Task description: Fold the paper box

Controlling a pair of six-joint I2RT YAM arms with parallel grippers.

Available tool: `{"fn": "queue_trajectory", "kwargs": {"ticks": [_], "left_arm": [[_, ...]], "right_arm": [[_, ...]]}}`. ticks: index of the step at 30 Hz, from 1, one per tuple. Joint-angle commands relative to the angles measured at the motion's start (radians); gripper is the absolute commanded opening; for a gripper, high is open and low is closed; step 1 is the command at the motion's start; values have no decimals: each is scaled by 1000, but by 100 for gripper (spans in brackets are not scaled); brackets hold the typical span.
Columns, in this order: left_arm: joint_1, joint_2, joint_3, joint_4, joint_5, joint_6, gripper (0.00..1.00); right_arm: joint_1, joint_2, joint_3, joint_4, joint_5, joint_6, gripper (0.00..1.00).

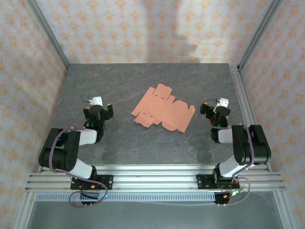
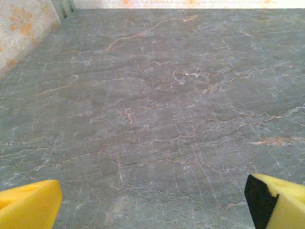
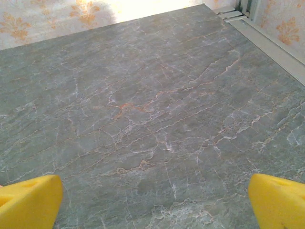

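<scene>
My left tool (image 1: pixel 98 106) sits spread wide above bare surface (image 1: pixel 124 143), clear of the work; the paper box (image 1: pixel 163 112) lies flat and unfolded in the middle, reachable from both sides, I judge; my right tool (image 1: pixel 220 107) waits equally spread, holding nothing

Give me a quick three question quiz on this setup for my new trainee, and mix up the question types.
1. True or false: the paper box is already folded into shape.
2. Where does it lie? A) flat on the table, untouched; B) clamped in a gripper; C) leaning on the back wall.
3. Fill in: the left gripper and right gripper are both ____.
Key: 1 false; 2 A; 3 open.
</scene>
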Motion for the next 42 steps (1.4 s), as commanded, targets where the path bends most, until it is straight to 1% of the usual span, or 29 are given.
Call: {"fn": "queue_trajectory", "kwargs": {"ticks": [1,22,24,26,30,33,35,38,41,42], "left_arm": [[3,1,1,33,-23,9,100],[3,-1,3,29,-11,14,100],[3,-12,20,-7,23,28,100],[-2,-32,40,-56,7,29,100],[-12,-131,127,-296,-40,4,100],[-35,-189,169,-390,-61,-4,100],[-57,-205,211,-459,-59,-20,100],[-117,-207,274,-522,-49,-63,100],[-173,-176,347,-585,16,-163,100],[-193,-155,376,-608,43,-209,100]], "right_arm": [[1,1,14,6,-6,-13,99],[1,1,15,2,-6,-14,99],[1,-3,13,5,-4,-14,99],[6,-26,17,-19,2,-18,99],[29,-126,54,-167,55,-31,99],[65,-186,103,-287,105,-62,99],[100,-226,121,-311,130,-82,99],[114,-291,200,-476,72,-7,99],[127,-333,258,-600,-26,96,99],[128,-341,259,-604,-79,124,99]]}}
